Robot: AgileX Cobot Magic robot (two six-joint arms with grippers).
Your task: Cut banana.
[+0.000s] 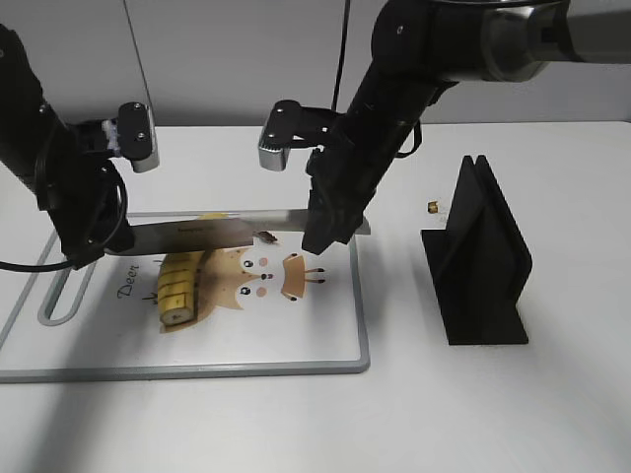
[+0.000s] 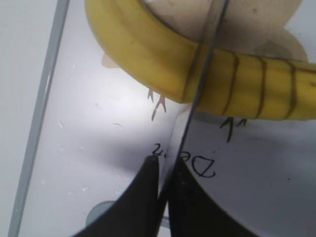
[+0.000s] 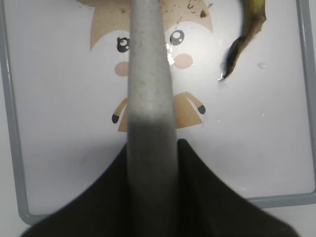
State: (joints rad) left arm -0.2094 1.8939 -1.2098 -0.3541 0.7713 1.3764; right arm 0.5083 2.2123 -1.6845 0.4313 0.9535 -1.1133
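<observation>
The banana (image 1: 179,287) lies on the white cutting board (image 1: 296,340), yellow, with slice lines across its thick part and a flat cut end toward the front. A long knife (image 1: 227,232) is held level across the board above the banana's far part. My right gripper (image 1: 330,232) is shut on its grey handle (image 3: 150,94). My left gripper (image 1: 110,239) is shut on the blade's tip. In the left wrist view the gripper (image 2: 163,173) pinches the blade (image 2: 197,69), which crosses the banana (image 2: 143,52) just left of the slice lines. The dark stem tip (image 3: 239,42) shows in the right wrist view.
The board carries a brown cartoon deer print (image 1: 261,276) and has a grey rim (image 3: 10,123) with a handle slot at its left. A black knife stand (image 1: 478,256) stands to the right of the board. A small brass-coloured object (image 1: 432,206) lies behind it.
</observation>
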